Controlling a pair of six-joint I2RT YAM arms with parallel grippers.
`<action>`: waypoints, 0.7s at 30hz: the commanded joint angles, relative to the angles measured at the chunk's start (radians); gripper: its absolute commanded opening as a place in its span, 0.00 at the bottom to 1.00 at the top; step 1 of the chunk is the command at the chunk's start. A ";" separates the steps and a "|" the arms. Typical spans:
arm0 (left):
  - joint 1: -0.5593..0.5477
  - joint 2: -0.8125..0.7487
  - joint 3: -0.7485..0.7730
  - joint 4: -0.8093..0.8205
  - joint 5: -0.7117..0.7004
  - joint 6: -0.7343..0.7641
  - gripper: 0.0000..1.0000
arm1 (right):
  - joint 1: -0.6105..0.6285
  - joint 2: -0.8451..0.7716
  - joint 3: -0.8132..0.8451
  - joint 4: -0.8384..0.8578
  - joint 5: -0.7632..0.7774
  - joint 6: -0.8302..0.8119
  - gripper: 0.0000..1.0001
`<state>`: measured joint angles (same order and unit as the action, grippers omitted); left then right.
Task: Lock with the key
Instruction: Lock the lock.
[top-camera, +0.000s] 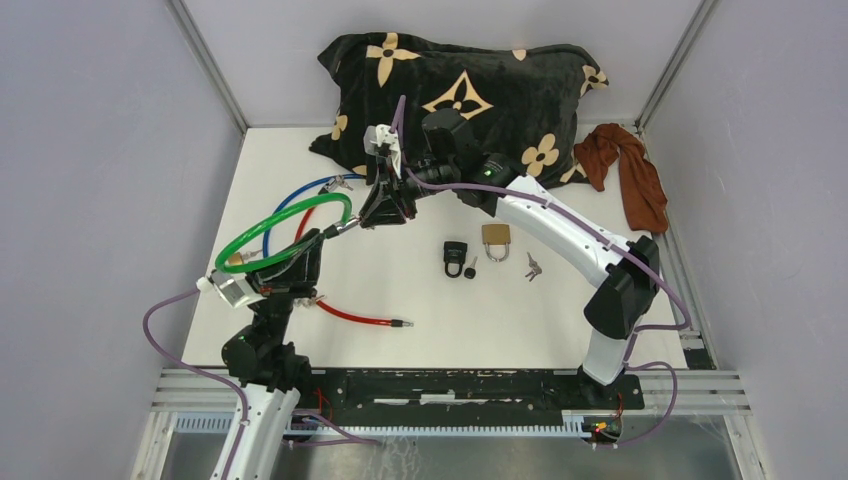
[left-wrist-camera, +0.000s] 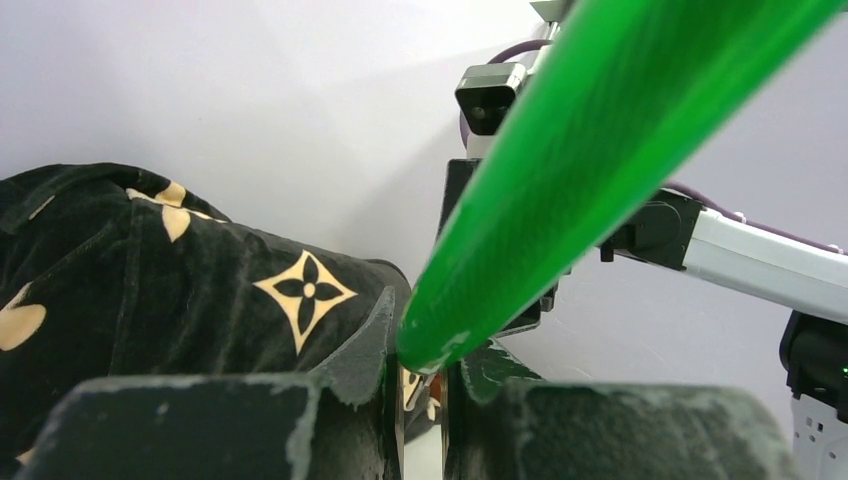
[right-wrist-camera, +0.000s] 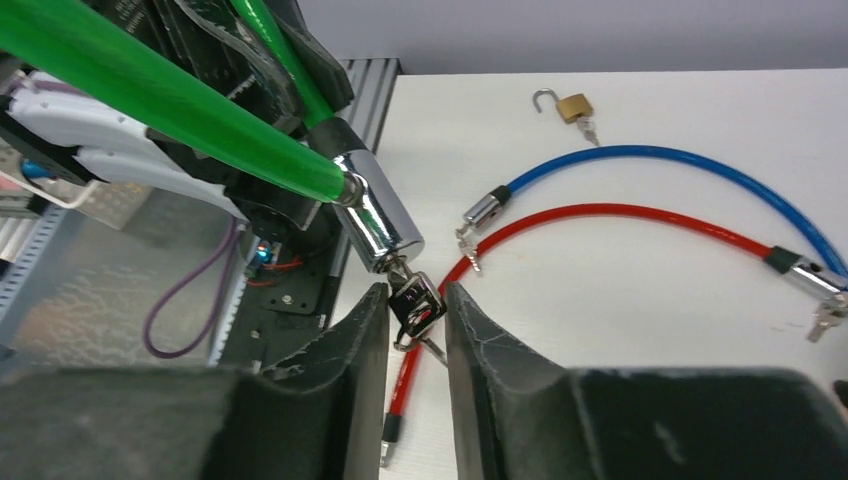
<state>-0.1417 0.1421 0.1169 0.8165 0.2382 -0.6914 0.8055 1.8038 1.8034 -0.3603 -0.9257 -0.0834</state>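
Right pincer (right-wrist-camera: 416, 295) comes first, big and dark at the bottom of the right wrist view. Its two fingers are closing on both sides of a small black head, so it is about to pinch the key (right-wrist-camera: 414, 305). That key sits in the end of the shiny lock barrel (right-wrist-camera: 378, 222), near the middle of the frame. I think the pinch is so the key can be turned to lock it.

Just behind, the green cable (right-wrist-camera: 170, 100) runs from the barrel to the upper left corner. The left pincer (left-wrist-camera: 425, 355) is pressed together on this green cable, at the bottom middle of the left wrist view. It holds the lock up off the table, key end toward the other arm. I think that keeps the lock from spinning when the key twists.

Farther off, on the white table (right-wrist-camera: 650, 340), a red cable (right-wrist-camera: 620, 212) and a blue cable (right-wrist-camera: 660, 155) curve across the right side, apart from both pincers. A small brass padlock (right-wrist-camera: 572, 105) lies open near the top. At the very back of the top view, a black pillow (top-camera: 460, 90) with gold flowers leans on the wall.
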 joint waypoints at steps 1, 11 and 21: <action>0.001 -0.004 0.041 0.049 -0.007 -0.002 0.02 | 0.000 -0.020 0.007 0.062 -0.062 0.020 0.23; 0.002 -0.001 0.043 0.038 -0.014 -0.011 0.02 | 0.017 -0.083 -0.080 0.147 0.008 -0.014 0.00; 0.001 0.026 0.044 -0.009 -0.005 -0.022 0.02 | 0.162 -0.380 -0.617 0.735 0.392 -0.478 0.00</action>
<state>-0.1463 0.1516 0.1200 0.8013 0.2668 -0.7181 0.9184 1.4853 1.2751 0.1150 -0.6216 -0.3481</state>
